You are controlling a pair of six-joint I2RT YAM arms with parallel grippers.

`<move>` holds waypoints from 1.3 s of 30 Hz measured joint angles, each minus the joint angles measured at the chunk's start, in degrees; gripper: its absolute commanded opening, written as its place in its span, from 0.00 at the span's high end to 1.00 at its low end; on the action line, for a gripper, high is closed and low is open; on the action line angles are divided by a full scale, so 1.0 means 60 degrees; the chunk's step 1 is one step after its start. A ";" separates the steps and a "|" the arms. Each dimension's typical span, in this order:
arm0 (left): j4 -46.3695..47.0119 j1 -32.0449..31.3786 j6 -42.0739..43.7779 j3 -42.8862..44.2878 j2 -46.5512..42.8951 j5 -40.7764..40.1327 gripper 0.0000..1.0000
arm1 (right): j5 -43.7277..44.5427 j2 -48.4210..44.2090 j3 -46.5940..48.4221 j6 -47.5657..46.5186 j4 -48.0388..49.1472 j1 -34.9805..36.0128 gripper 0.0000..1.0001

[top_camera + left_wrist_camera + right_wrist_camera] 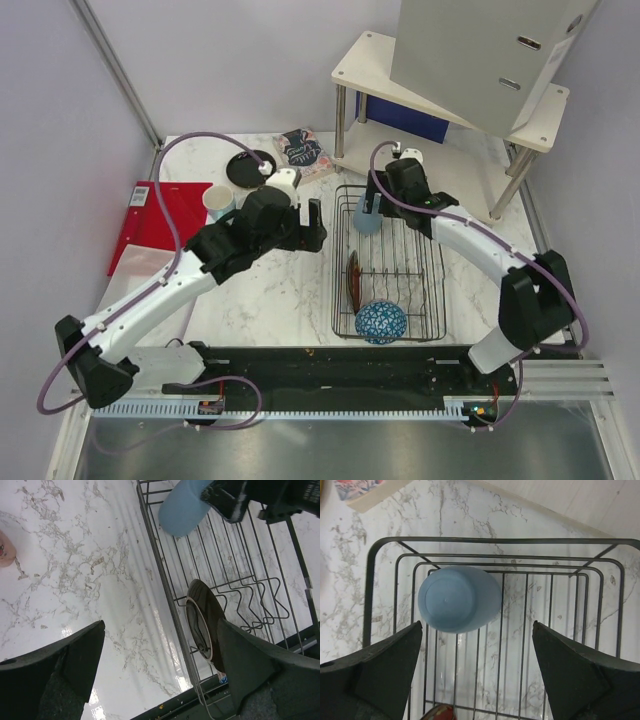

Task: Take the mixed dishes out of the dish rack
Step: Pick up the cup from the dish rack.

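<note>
At the near end of the dish rack (415,268) rests a blue-and-white patterned bowl (381,322). Just beyond it, along the rack's left side, a dark red-brown plate (202,625) stands on edge among the wire dividers. The left tool (160,627) hangs over the marble counter (270,290) just outside the rack's left rim, fingers spread wide, holding nothing. In the rack's far left corner a light-blue cup (457,599) sits upside down. The right tool (477,625) hovers above it, wide open and empty. Left of the rack's far end, a white cup (219,203) stands on the counter, with a black plate (248,170) farther back.
</note>
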 measured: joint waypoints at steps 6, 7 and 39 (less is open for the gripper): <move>0.0444 0.0000 -0.0127 -0.1242 -0.1370 -0.0004 0.01 | 0.0095 0.1406 0.0743 -0.0113 0.0178 0.0120 0.02; 0.0470 0.0000 -0.0153 -0.1446 -0.1475 0.0000 0.01 | 0.0113 0.1497 0.0849 -0.0149 0.0178 0.0168 0.02; 0.0780 0.0000 -0.0353 -0.2375 -0.1483 0.0033 0.01 | 0.0091 0.1734 0.0969 -0.0328 0.0153 0.0361 0.67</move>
